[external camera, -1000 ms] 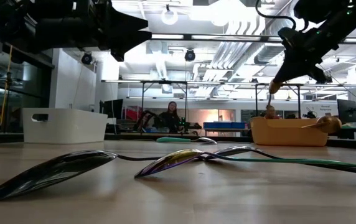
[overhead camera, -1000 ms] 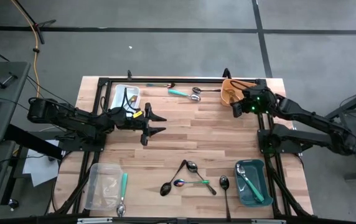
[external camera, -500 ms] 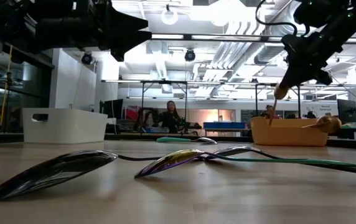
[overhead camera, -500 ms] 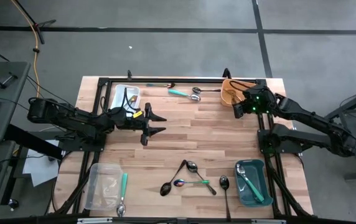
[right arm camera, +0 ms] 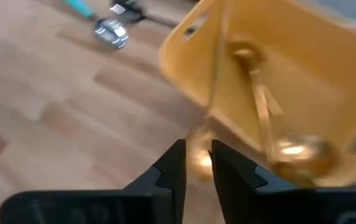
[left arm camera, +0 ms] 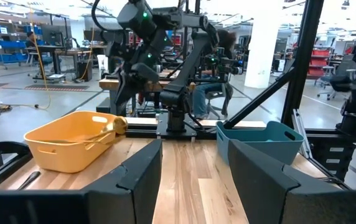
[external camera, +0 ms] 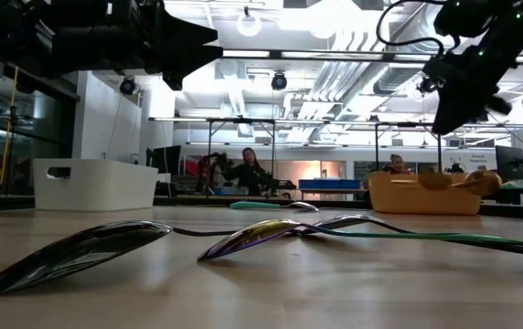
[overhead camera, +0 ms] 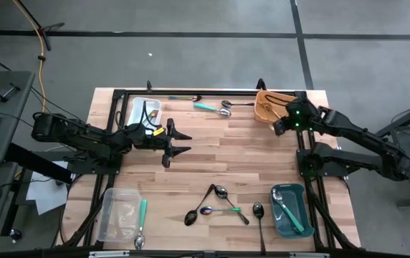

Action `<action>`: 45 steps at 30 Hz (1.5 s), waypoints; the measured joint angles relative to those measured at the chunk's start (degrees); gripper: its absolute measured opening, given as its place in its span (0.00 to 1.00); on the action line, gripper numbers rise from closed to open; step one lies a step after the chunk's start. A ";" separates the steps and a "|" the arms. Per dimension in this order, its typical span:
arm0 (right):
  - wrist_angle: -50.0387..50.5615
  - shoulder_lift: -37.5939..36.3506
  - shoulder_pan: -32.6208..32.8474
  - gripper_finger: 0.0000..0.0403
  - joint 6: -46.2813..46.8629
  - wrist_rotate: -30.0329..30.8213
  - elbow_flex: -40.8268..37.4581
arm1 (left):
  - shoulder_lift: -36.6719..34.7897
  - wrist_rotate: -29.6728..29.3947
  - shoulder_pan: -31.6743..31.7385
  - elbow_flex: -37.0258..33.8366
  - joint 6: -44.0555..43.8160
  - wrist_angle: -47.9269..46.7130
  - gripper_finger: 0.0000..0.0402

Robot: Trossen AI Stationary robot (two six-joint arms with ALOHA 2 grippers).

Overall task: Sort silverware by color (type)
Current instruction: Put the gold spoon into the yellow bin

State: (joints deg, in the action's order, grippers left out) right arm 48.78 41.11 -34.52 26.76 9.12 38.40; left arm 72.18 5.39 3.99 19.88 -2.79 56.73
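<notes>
My right gripper (overhead camera: 278,127) hangs just near of the yellow bin (overhead camera: 269,106) at the far right, its fingers a narrow gap apart (right arm camera: 196,163) with nothing between them. A gold spoon (right arm camera: 198,154) shows blurred just beyond the fingertips, its handle across the bin's near rim (external camera: 435,180). More gold spoons (right arm camera: 290,149) lie inside the bin. My left gripper (overhead camera: 183,141) waits open and level above the table's left middle. Black, rainbow and silver spoons (overhead camera: 208,211) lie in a cluster near the front edge.
A white bin (overhead camera: 145,111) stands far left, a clear bin (overhead camera: 117,213) near left with a teal-handled spoon (overhead camera: 142,215) beside it, and a teal bin (overhead camera: 289,208) near right. Teal-handled pieces (overhead camera: 205,107) lie by the far edge. A person (external camera: 248,171) sits beyond the table.
My right gripper has opened a little and tipped its fingers downward, away from the bin's middle. The gold spoon that hung from its fingertips above the yellow bin has dropped; its bowl now shows at the bin's near rim.
</notes>
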 joint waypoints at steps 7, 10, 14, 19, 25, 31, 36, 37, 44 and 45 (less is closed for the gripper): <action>4.66 -0.01 0.00 0.23 -0.06 6.35 5.04 | 0.00 0.00 0.00 0.02 0.00 0.00 0.44; 5.20 0.01 0.05 0.23 -0.08 5.93 6.78 | 0.00 0.00 0.00 0.00 0.00 0.00 0.44; 5.37 0.01 0.06 0.23 -0.24 3.48 8.50 | 0.00 0.00 0.00 0.02 0.00 -0.10 0.44; 5.00 0.05 0.08 0.23 0.20 -4.16 8.84 | 0.00 0.00 0.00 0.02 -0.02 -0.17 0.44; 5.46 0.12 0.15 0.23 1.95 -8.21 8.80 | 0.00 0.00 0.00 0.02 -0.02 -0.17 0.44; 4.93 0.10 6.07 0.23 6.82 -9.85 6.01 | 0.00 0.00 0.00 0.02 -0.08 -0.20 0.44; 4.25 0.10 13.84 0.23 17.04 -9.59 -2.75 | 0.01 0.00 -0.02 0.02 -0.19 -0.56 0.44; 3.39 0.12 15.49 0.23 19.24 -9.58 -5.03 | 0.02 0.00 -0.02 0.02 -0.38 -0.60 0.44; -9.75 0.16 24.34 0.23 30.09 -9.21 -17.64 | 0.02 0.00 -0.02 0.02 -1.16 -0.72 0.44; -11.20 0.15 25.46 0.23 30.84 -8.71 -17.96 | 0.01 0.00 -0.02 0.02 -1.15 -0.74 0.44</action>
State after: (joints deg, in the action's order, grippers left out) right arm 37.57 41.26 -9.07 57.60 0.41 20.45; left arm 72.19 5.39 3.97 19.90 -3.94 55.99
